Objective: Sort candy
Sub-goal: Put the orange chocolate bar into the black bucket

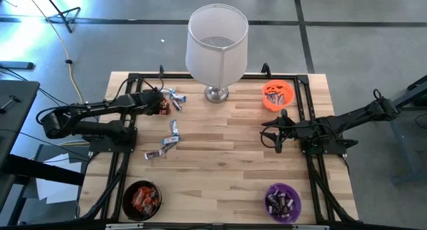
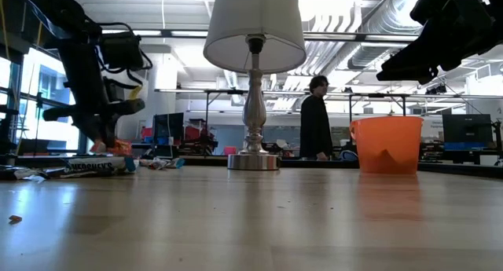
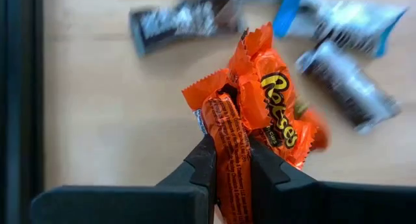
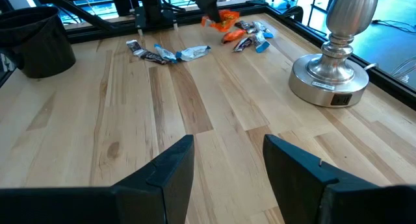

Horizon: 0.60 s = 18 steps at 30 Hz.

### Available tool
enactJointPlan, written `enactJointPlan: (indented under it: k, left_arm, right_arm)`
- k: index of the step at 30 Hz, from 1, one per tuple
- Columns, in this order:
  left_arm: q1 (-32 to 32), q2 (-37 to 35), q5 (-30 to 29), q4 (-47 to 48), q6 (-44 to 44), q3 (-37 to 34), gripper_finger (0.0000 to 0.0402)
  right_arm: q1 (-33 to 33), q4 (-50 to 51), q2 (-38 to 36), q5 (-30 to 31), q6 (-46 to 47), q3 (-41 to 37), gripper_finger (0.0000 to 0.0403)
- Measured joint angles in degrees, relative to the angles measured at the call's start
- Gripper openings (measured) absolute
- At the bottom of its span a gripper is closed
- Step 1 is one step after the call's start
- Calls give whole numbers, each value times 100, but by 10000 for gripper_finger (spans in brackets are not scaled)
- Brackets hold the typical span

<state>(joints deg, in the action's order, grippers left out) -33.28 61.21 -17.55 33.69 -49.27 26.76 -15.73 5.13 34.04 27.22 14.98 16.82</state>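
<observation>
My left gripper (image 1: 161, 105) is at the table's far left, shut on a bunch of orange-red wrapped candy (image 3: 263, 100); in the low view the candy (image 2: 118, 148) hangs just above the tabletop. Loose dark and silvery-blue candy lies under and beside it (image 1: 176, 97), with more farther toward the near edge (image 1: 174, 127) (image 1: 157, 153). My right gripper (image 1: 275, 134) waits open above the table's right half, its fingers (image 4: 170, 164) holding nothing. My left gripper pinches the orange-red candy between its two fingers (image 3: 203, 164), on a long wrapper (image 3: 229, 136) that runs along the fingers. The fingers slant down from the table's left. At least two wrappers bunch together there. The bunch is lifted clear of the table.
A black bowl (image 1: 141, 199) with orange-red candy stands near left, a purple bowl (image 1: 283, 202) with dark and silvery candy near right, and an orange bowl (image 1: 278, 95) far right. A white-shaded lamp (image 1: 217, 43) stands at the far middle. A person (image 2: 316, 118) is in the room behind.
</observation>
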Motion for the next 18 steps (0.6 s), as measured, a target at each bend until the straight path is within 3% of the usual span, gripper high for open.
enactJointPlan:
  k: [18]
  left_arm:
    - [-7, 192, 275, 202, -18, 4, 37]
  right_arm:
    - [-1, -1, 0, -1, -1, 0, 180]
